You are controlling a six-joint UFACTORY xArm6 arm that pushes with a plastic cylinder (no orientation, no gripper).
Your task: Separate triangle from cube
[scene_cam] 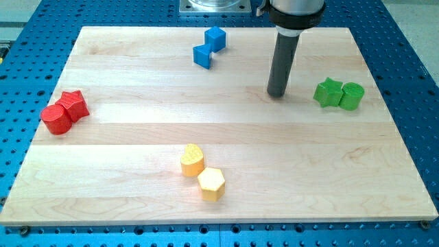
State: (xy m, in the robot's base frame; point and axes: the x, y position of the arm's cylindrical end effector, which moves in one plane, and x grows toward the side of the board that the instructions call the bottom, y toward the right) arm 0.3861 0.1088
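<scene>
The two blue blocks lie near the view's top, a little left of the middle, and they touch each other. The upper one is the blue cube (215, 38). The lower one (202, 56) I take for the blue triangle, though its shape is not clear from this angle. I cannot tell which way the triangle points. The pair together has its long axis on a diagonal, from lower left to upper right in the view. My tip (276, 94) stands on the wooden board (137, 137), well apart from this pair toward the view's right, and nearer to the green star (328, 92) and the green cylinder (352, 96). The arm has no fingers (only the rod), so it grasps nothing and touches no block. The risk, I think, is a push along the diagonal: both blocks would then slide together and stay joined. A push toward the view's top could carry the cube over the board's far edge. The red and yellow pairs are far away and not in danger.
</scene>
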